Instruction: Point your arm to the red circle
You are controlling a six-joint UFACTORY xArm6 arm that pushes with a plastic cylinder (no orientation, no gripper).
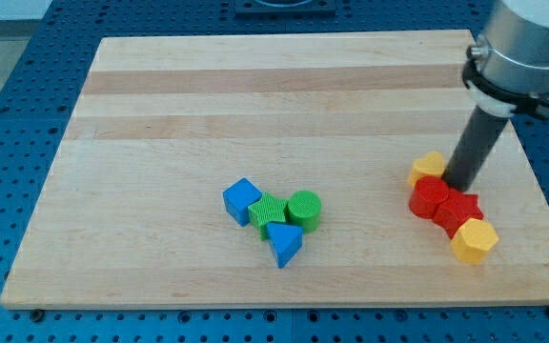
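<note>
Pale wood counter [255,105], plank seams running w/ the grain, sits on blue perforated base [8,57] showing at every edge. Red circle [430,197]: short glossy cylinder, flat top, near view's right edge, approx mid-height. Touching it: red star [460,209] to its lower right, yellow block [428,168] just above-left (shape unclear, partly hidden by rod). Yellow hexagon [474,240] sits against the star's lower side. My tip [462,185] is down right beside the red circle's upper-right edge, seemingly touching; dark matte rod under a grey collar. No hand on this arm, so nothing to open or close. Well apart, center-bottom cluster: blue cube [242,200], green ribbed block [267,211], green cylinder [304,209], blue triangle [285,245], all packed together.
</note>
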